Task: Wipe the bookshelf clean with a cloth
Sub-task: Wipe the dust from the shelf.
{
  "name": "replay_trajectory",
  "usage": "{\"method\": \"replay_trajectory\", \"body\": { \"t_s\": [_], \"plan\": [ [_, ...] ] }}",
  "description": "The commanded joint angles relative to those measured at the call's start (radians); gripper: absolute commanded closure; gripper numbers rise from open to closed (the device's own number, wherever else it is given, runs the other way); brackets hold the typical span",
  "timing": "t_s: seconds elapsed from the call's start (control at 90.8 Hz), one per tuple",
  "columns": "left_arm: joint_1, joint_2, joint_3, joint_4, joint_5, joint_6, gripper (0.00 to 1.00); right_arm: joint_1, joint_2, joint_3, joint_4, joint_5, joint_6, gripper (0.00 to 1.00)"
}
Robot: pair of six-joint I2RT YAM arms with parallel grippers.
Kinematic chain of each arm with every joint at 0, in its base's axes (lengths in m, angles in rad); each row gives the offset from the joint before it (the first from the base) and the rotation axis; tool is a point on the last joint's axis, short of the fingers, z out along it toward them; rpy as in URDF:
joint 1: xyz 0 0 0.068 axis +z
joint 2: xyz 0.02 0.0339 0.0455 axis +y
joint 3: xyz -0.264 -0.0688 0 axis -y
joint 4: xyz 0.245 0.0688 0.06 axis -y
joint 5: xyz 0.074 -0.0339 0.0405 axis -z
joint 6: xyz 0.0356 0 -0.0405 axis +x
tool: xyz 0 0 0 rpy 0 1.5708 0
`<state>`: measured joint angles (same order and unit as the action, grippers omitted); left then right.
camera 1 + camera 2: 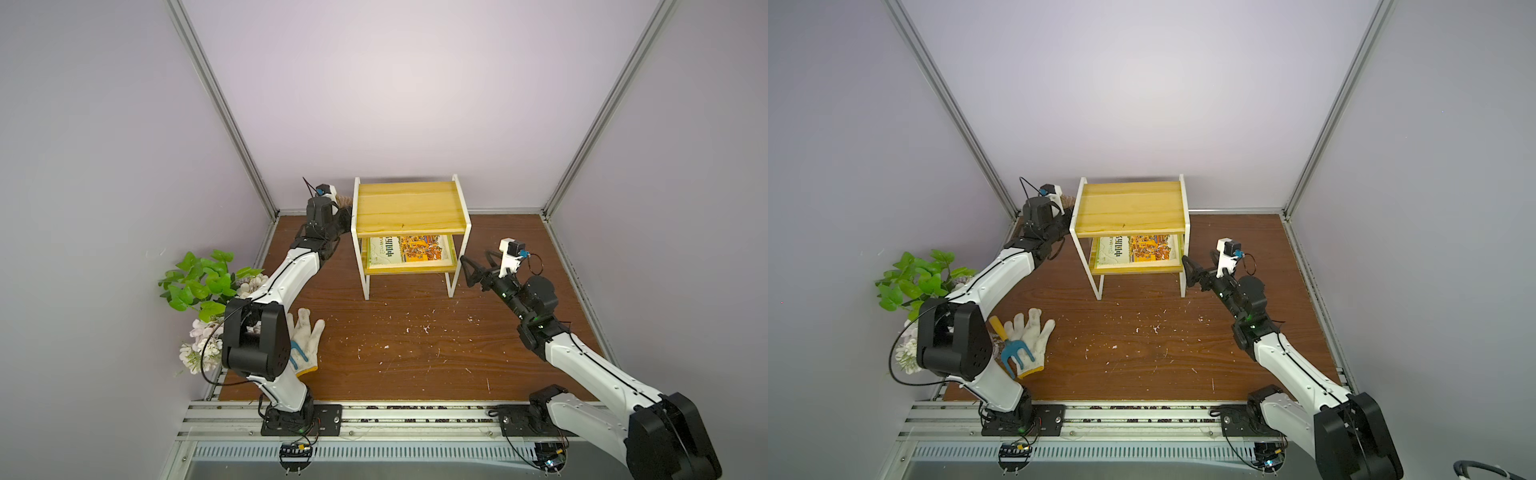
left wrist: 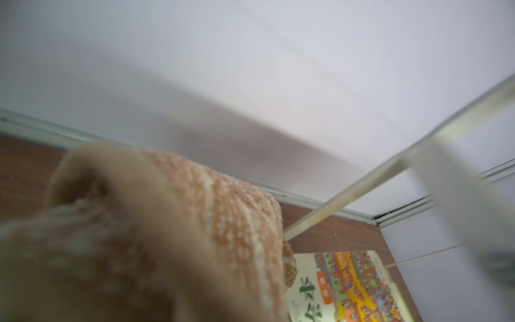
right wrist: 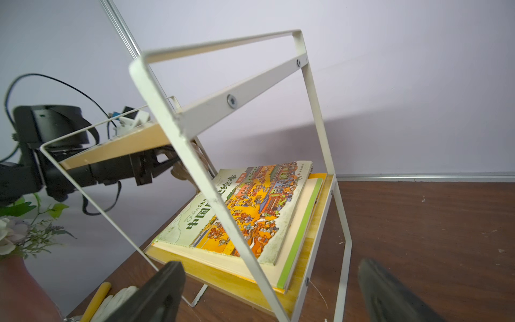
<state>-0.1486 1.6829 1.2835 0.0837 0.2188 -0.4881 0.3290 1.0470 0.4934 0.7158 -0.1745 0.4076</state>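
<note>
At the back of the brown wood-grain table (image 1: 415, 357) stands the bookshelf (image 1: 409, 208): two smooth yellow wood boards in a thin white metal frame. A glossy picture book (image 1: 409, 249) lies flat on the lower board. Just beside the shelf's left rear edge, the left gripper (image 3: 167, 164) is clamped on the cloth (image 2: 181, 237), a bunched, nubbly tan rag with cream stripes. The right gripper (image 1: 468, 271) hovers near the right front leg, jaws spread wide, holding nothing. A white knitted glove (image 1: 305, 336) lies front left.
</note>
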Motion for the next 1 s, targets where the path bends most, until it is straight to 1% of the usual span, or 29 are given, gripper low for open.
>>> {"method": "replay_trajectory", "body": {
  "t_s": [0.0, 0.088, 0.165, 0.253, 0.308, 0.374, 0.418, 0.528, 0.572, 0.66, 0.704, 0.76, 0.826, 0.87, 0.936, 0.991],
  "plan": [
    [-0.005, 0.022, 0.05, 0.013, 0.045, 0.019, 1.0, 0.002, -0.01, 0.0, 0.052, -0.013, 0.014, 0.01],
    [-0.005, 0.004, 0.146, -0.012, 0.055, 0.037, 1.0, 0.002, -0.023, 0.022, 0.036, -0.007, -0.009, 0.01],
    [-0.005, -0.035, 0.171, 0.015, 0.045, 0.029, 1.0, 0.003, -0.033, 0.03, 0.042, 0.003, -0.016, 0.01],
    [-0.005, -0.062, 0.145, 0.07, 0.075, 0.006, 1.0, 0.003, -0.033, 0.02, 0.064, 0.005, -0.014, 0.01],
    [-0.005, -0.062, 0.099, 0.102, 0.103, -0.004, 1.0, 0.003, -0.027, 0.011, 0.07, 0.004, -0.009, 0.01],
    [-0.005, -0.048, 0.044, 0.145, 0.1, -0.008, 1.0, 0.003, -0.017, 0.003, 0.067, 0.0, -0.006, 0.01],
    [0.001, -0.025, 0.046, 0.134, 0.097, -0.01, 1.0, 0.002, -0.009, 0.003, 0.062, -0.005, -0.008, 0.01],
    [0.019, 0.006, 0.088, 0.03, 0.114, 0.01, 1.0, 0.003, 0.003, 0.025, 0.034, -0.028, -0.014, 0.01],
    [0.02, -0.019, 0.054, 0.018, 0.1, 0.014, 1.0, 0.003, 0.004, 0.031, 0.029, -0.04, -0.017, 0.01],
    [0.02, -0.103, -0.065, 0.017, 0.082, 0.008, 1.0, 0.004, 0.006, 0.026, 0.039, -0.047, -0.017, 0.01],
    [0.02, -0.152, -0.121, -0.001, 0.098, 0.006, 1.0, 0.003, 0.007, 0.024, 0.035, -0.049, -0.019, 0.01],
    [0.019, -0.215, -0.201, -0.005, 0.145, -0.001, 1.0, 0.004, 0.005, 0.022, 0.027, -0.051, -0.02, 0.01],
    [0.018, -0.288, -0.302, 0.026, 0.189, -0.029, 1.0, 0.004, 0.002, 0.017, 0.021, -0.049, -0.02, 0.01],
    [0.019, -0.318, -0.358, 0.053, 0.193, -0.047, 0.99, 0.004, -0.002, 0.013, 0.017, -0.044, -0.024, 0.01],
    [0.019, -0.328, -0.396, 0.082, 0.159, -0.056, 0.98, 0.004, -0.005, 0.011, 0.011, -0.034, -0.03, 0.01],
    [0.023, -0.303, -0.381, 0.096, 0.139, -0.056, 0.99, 0.004, -0.004, 0.014, 0.007, -0.028, -0.034, 0.01]
  ]
}}
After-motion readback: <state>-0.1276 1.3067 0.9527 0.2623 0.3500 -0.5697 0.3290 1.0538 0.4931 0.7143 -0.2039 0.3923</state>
